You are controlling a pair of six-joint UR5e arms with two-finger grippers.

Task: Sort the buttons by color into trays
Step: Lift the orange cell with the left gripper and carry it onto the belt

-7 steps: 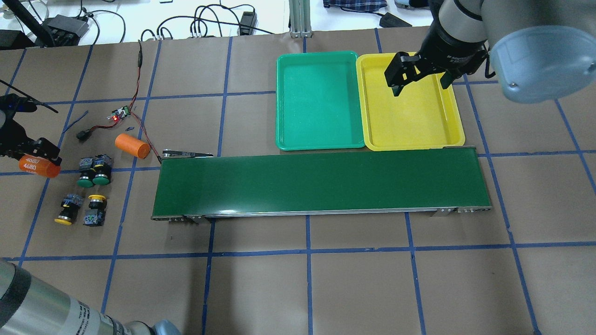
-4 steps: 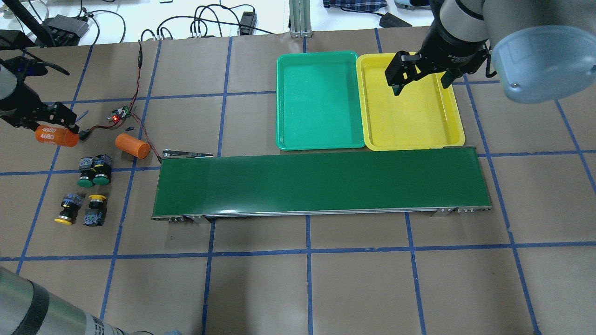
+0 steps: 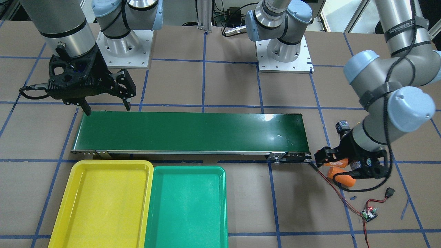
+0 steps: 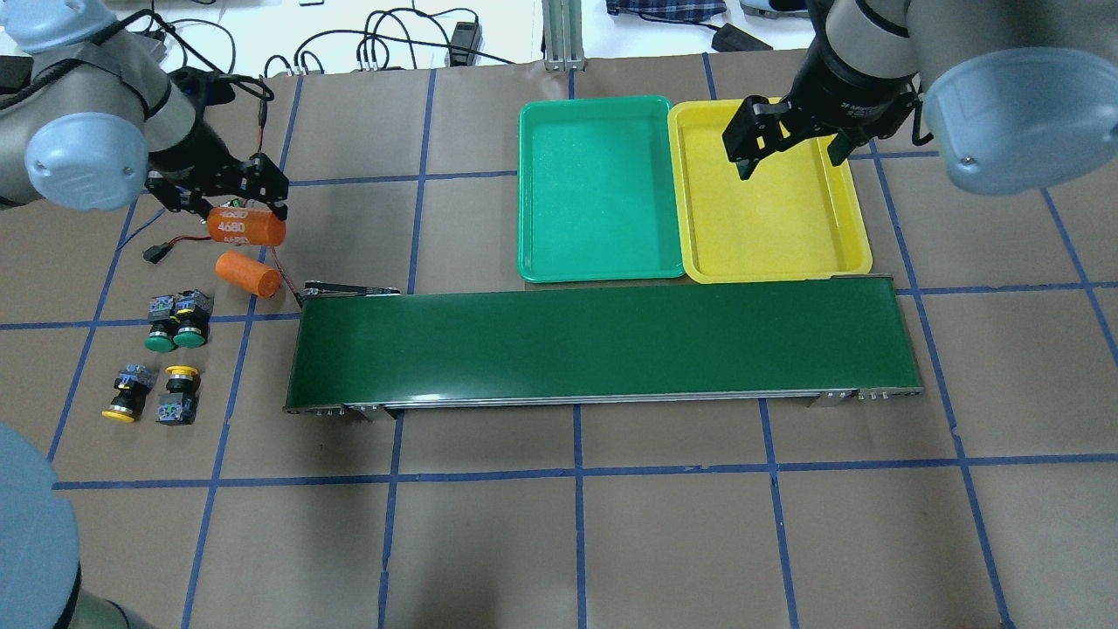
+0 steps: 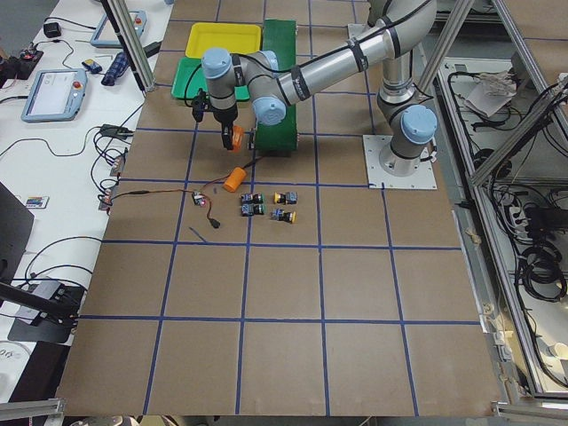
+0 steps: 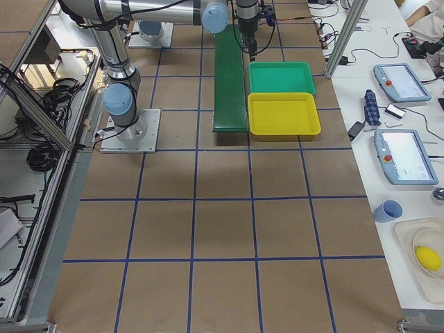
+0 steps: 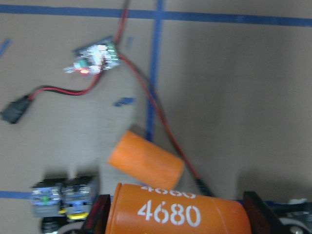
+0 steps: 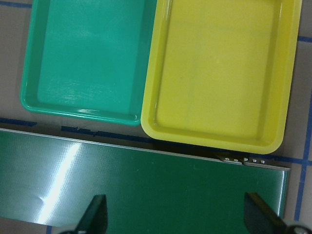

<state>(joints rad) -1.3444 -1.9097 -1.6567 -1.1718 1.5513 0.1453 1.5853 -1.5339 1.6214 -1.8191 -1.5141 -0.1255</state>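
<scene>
Four buttons lie on the table's left. Two green-capped buttons (image 4: 160, 341) (image 4: 190, 335) sit side by side, and two yellow-capped buttons (image 4: 119, 409) (image 4: 181, 375) lie nearer the front. My left gripper (image 4: 246, 218) hangs beyond them, shut on an orange cylinder marked 4680 (image 7: 170, 214). The green tray (image 4: 598, 188) and yellow tray (image 4: 769, 231) stand side by side behind the belt, both with nothing in them. In the overhead view my right gripper (image 4: 789, 159) shows over the yellow tray, open and holding nothing; the right wrist view looks down on the belt.
A long dark green conveyor belt (image 4: 603, 345) runs across the middle. A plain orange cylinder (image 4: 249, 274) lies off its left end, just below the held one. A small circuit board (image 7: 95, 56) with a red light and red-black wires lies beside them.
My left arm has carried the numbered cylinder from the table's left edge, back and to the right, to above the plain cylinder. The right gripper has stayed put.
</scene>
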